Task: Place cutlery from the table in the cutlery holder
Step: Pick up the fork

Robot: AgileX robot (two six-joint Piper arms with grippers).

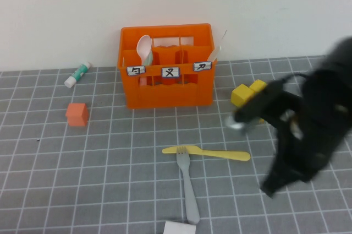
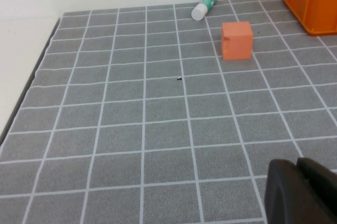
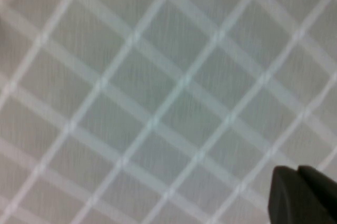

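The orange cutlery holder [image 1: 166, 88] stands at the back middle of the grey gridded table [image 1: 110, 190]. A white spoon [image 1: 145, 49] sits in its left compartment. The white knife [image 1: 218, 48] leans up out of its right compartment. The pale yellow knife [image 1: 209, 153] lies on the table in front, its end crossing the head of the grey fork [image 1: 188, 187]. My right gripper [image 1: 268, 188], blurred, is right of the fork, well above bare grid; its fingers [image 3: 287, 192] are together and empty. My left gripper [image 2: 298, 167] is shut and empty, over bare table at the left.
A small orange cube [image 1: 77, 114] and a green-and-white glue stick [image 1: 77, 74] lie left of the holder; both show in the left wrist view, cube [image 2: 236, 39] and stick [image 2: 204, 6]. Yellow blocks [image 1: 247, 92] sit right of the holder. A white object [image 1: 179, 227] is at the front edge.
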